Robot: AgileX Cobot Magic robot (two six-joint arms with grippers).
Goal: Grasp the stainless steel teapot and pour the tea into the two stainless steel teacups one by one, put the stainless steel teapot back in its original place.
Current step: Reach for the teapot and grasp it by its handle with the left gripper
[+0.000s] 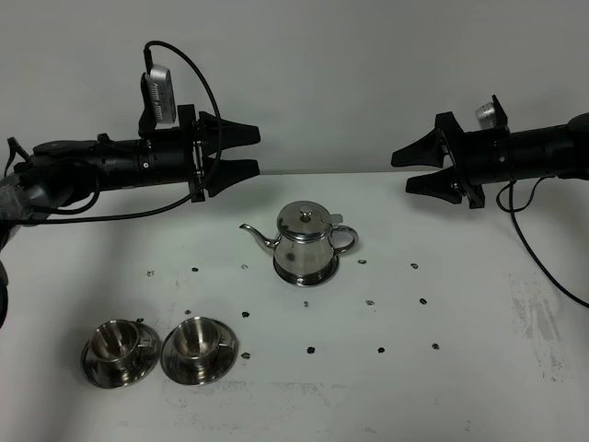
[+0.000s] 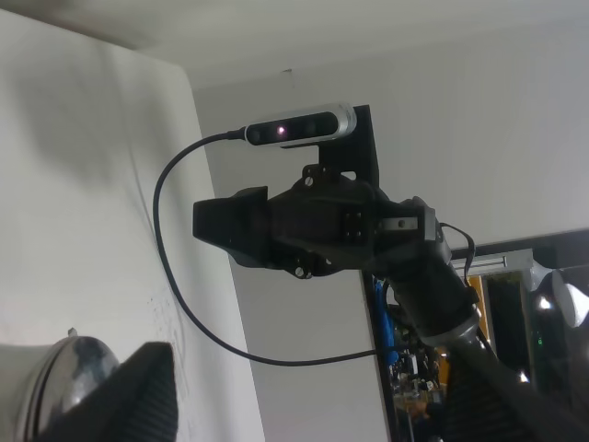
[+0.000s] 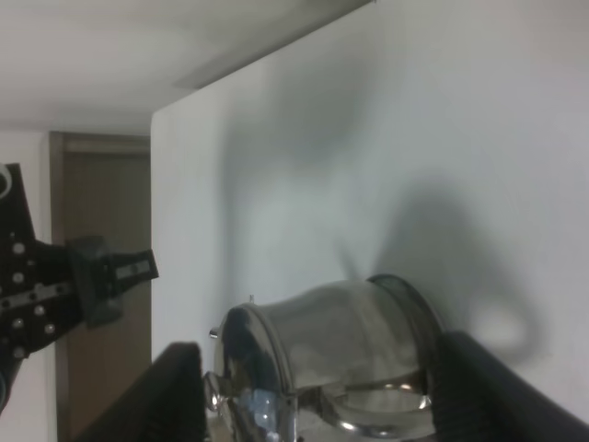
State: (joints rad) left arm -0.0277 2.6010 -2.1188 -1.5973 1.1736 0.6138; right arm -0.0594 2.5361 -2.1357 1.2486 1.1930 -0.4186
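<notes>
Left gripper hung empty, jaws apart | right gripper hung empty, jaws apart | stainless steel teapot stood upright mid-desk | two stainless steel teacups sat near front-left corner

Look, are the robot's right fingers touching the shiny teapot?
Apart. The exterior high view shows a clear gap between the open right fingers and the teapot.

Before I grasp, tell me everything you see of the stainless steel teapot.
The stainless steel teapot is mirror-shiny steel, conical with a flared base, knobbed lid on. It stands upright near the middle of the white table, thin curved spout toward the left arm's side, loop handle toward the right's. Only the table touches it; the left gripper and right gripper are open, well apart from it.
</notes>
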